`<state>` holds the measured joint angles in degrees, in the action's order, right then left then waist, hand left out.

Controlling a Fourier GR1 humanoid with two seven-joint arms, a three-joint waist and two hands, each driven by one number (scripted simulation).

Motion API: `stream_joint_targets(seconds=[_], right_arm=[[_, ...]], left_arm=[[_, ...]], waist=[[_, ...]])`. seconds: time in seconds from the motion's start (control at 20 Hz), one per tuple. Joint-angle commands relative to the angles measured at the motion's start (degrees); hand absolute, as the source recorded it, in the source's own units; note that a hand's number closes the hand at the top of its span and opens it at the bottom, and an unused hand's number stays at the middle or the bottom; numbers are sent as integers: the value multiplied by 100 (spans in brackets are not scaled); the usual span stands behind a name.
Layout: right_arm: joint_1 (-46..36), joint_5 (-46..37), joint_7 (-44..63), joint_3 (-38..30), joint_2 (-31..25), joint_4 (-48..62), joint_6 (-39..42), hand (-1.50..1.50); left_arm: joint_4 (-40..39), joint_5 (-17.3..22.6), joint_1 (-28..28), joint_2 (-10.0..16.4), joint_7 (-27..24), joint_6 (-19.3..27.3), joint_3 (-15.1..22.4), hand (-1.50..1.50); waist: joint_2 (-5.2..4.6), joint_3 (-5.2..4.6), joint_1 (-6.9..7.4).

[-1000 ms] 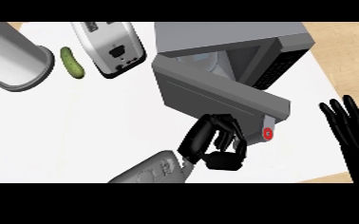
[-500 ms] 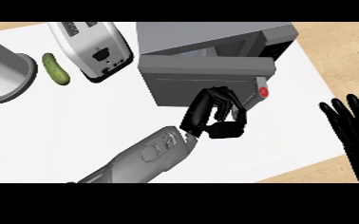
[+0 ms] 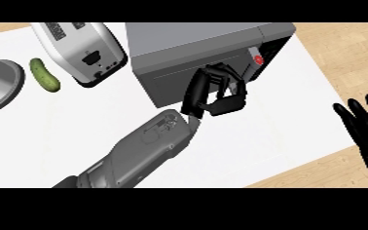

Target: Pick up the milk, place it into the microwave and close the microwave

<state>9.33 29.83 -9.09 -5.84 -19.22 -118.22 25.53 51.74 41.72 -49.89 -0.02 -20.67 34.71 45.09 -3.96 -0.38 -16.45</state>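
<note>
Closure is why I have the black left hand (image 3: 215,93) curled, holding nothing, against the grey boxy microwave's (image 3: 194,39) door (image 3: 169,80); right hand (image 3: 357,129) rests open at the right edge.

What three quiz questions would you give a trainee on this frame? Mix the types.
1. True or false: the milk stands on the counter.
2. Which hand is against the microwave door? A) left B) right C) both
3. Fill in: the green thing left of the toaster is a ___.

Key
1. False: no milk is in view.
2. A: the left hand. The right hand rests open at the view's right edge.
3. cucumber
</note>
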Motion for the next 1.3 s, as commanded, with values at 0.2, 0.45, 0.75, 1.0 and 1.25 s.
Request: stream_joint_targets(seconds=[0.2,0.45,0.75,1.0,1.25], right_arm=[[-216,283,246,-129,-231,-171,-16,-150],[-233,466,324,-156,-288,-171,9,-150],[-350,677,425,-255,-403,-290,-12,-150],[-454,827,487,-318,-468,-292,-38,-150],[-470,1032,589,-403,-588,-308,-10,-150]], left_arm=[[-347,473,-313,2,-482,-19,-226,150],[-481,676,-370,2,-674,-101,-285,150],[-623,859,-362,2,-928,-127,-288,150],[-653,969,-424,2,-1115,-99,-212,150],[-732,1088,-399,2,-1278,-105,-149,150]], waist=[[-63,5,-168],[-90,15,-194],[-96,15,-207],[-110,21,-229],[-99,27,-272]])
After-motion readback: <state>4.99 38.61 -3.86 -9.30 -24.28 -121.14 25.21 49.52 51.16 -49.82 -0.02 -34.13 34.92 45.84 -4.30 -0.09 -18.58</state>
